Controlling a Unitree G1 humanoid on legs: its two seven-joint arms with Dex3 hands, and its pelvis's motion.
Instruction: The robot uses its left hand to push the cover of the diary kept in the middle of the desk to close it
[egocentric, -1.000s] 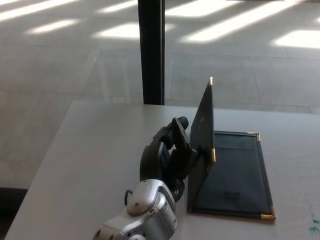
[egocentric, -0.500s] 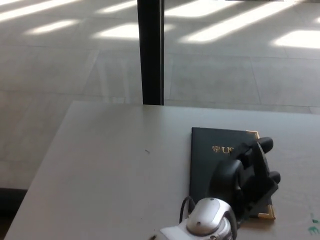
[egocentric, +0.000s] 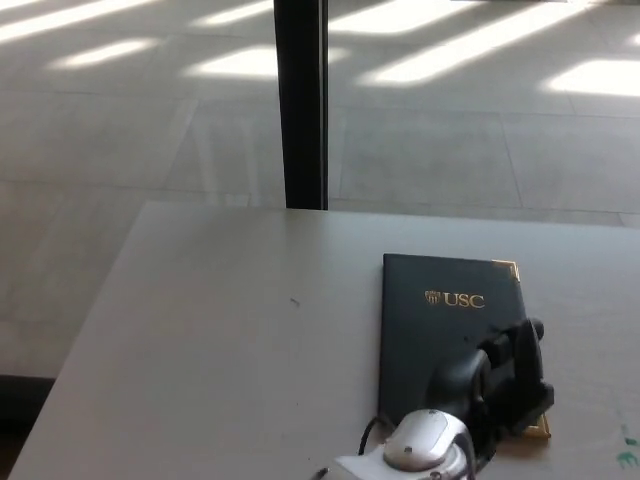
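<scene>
Fingers (egocentric: 522, 345) of the robot's left hand (egocentric: 490, 385) hover slightly apart over the near end of the closed diary (egocentric: 450, 335), holding nothing. The diary lies flat mid-desk (egocentric: 220, 340), gold "USC" upward. Dragging the hand across it could slide it or lift the cover. No containers are visible.

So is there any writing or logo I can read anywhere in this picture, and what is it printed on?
"USC": gold letters on the closed dark cover of the gold-cornered diary.
Small gold emblem just left of those letters: too small to read.
Green mark at the grey desk's right edge: cut off, unreadable.
Nothing else readable.
</scene>
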